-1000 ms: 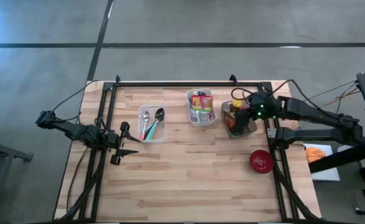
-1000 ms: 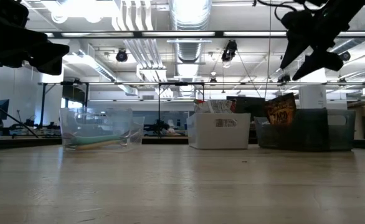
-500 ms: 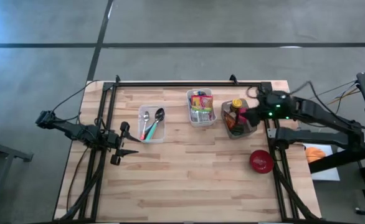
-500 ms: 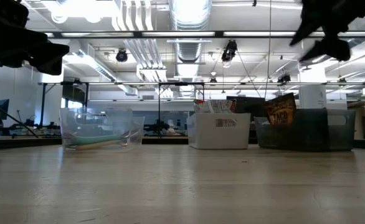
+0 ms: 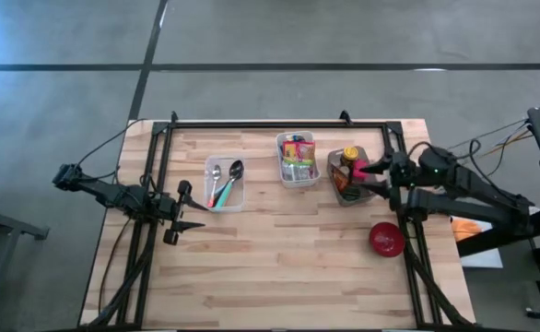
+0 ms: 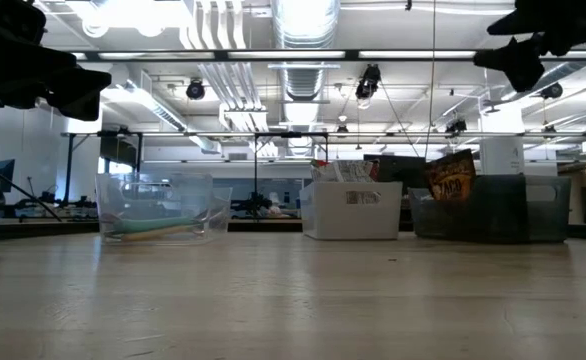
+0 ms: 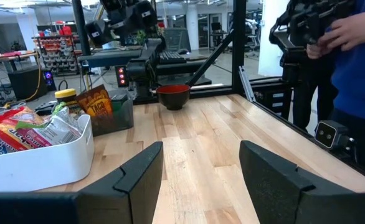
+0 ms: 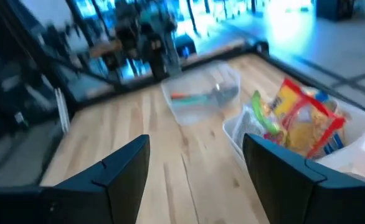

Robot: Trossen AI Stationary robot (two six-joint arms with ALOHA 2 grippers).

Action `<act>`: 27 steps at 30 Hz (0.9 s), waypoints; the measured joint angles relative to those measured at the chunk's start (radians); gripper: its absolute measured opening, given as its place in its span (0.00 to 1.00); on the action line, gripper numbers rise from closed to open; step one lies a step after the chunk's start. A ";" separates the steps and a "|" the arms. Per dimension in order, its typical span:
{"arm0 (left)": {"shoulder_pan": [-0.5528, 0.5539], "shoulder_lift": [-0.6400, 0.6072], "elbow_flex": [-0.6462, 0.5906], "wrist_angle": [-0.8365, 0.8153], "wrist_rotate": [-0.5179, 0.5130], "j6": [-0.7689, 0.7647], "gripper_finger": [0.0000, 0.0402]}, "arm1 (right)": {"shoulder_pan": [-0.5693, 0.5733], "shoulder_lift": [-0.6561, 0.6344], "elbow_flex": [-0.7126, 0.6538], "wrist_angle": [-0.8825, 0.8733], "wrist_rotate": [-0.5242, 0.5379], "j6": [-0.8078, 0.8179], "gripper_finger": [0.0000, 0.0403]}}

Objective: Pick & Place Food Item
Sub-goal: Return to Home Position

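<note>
Two grippers: both are held part open, with nothing between the fingers.
Right gripper [image 5: 366, 176]: held high over the right side of the black bin [image 5: 344, 198], jaws pointed across the table [image 5: 279, 267].
Brown pack [image 6: 450, 176]: stood upright in the black bin, below the right jaws and not touched by them.
Yellow-lidded can [image 5: 350, 154]: set in the same bin, just beside the pack.
Left gripper [image 5: 193, 208]: held near the table's left edge, just beside the clear bin [image 5: 226, 159].
Spoons [image 5: 233, 173]: laid in the clear bin.
White bin [image 5: 297, 183]: placed between the other two bins, filled with snack packs [image 5: 298, 152].
Red bowl [image 5: 386, 239]: seen near the table's right edge, apart from the bins.
</note>
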 joint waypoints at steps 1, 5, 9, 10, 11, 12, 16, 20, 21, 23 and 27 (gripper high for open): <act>0.000 0.000 0.000 0.000 0.000 0.000 0.53 | 0.000 -0.025 -0.024 0.033 0.001 0.018 0.63; 0.000 0.000 0.000 0.000 0.000 0.000 0.53 | 0.001 -0.112 -0.111 0.092 0.042 0.069 0.63; 0.000 0.000 0.000 0.000 0.000 0.000 0.53 | 0.001 -0.182 -0.200 0.174 0.060 0.164 0.63; 0.000 0.000 0.000 0.000 0.000 0.000 0.53 | 0.002 -0.199 -0.220 0.198 0.058 0.185 0.63; 0.000 0.000 0.000 0.000 0.000 0.000 0.53 | 0.006 -0.213 -0.238 0.218 0.057 0.197 0.63; 0.000 0.000 0.000 0.000 0.000 0.000 0.53 | 0.013 -0.225 -0.251 0.226 0.058 0.198 0.63; 0.000 0.000 0.000 0.000 0.000 0.000 0.53 | 0.063 -0.248 -0.289 0.234 0.088 0.195 0.63; 0.000 0.000 0.000 0.000 0.000 0.000 0.53 | 0.136 -0.245 -0.327 0.238 0.193 0.172 0.63; 0.000 0.000 0.000 0.000 0.000 0.000 0.53 | 0.155 -0.243 -0.338 0.250 0.216 0.159 0.63; 0.000 0.000 0.000 0.000 0.000 0.000 0.53 | 0.194 -0.239 -0.363 0.300 0.241 0.113 0.63; 0.000 0.000 0.000 0.000 0.000 0.000 0.53 | 0.258 -0.240 -0.427 0.373 0.326 0.031 0.63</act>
